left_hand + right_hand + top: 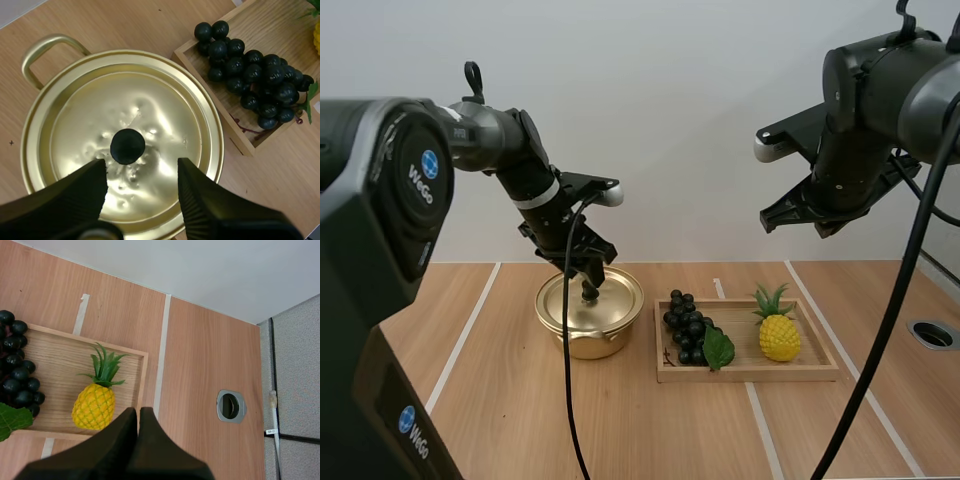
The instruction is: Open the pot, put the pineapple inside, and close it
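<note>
Your left gripper (pixel 142 172) is over the pot (pixel 590 338), its fingers wide apart. In the left wrist view the black knob (pixel 127 146) lies on the line between the two tips and just ahead of them, and nothing is pinched. The lid (pixel 150 100) sits flat and closed on the pot, so you are at the first step, opening it.

The next move, as I judge it, calls for you to bring the tips down on either side of the knob, close on it, then lift straight up so the lid clears the rim without dragging the pot.

Just beside the pot is the tray (pixel 750 375). The grapes (pixel 687 325) lie at its pot end and the pineapple (pixel 779 337) at the other end, on its side with the leaves pointing away from you.

Nearer to you and high up, your right gripper (pixel 138 415) hangs above the tray's pineapple end, well clear of it. Its fingers are pressed together and hold nothing. You must open it before it goes down for the pineapple.
</note>
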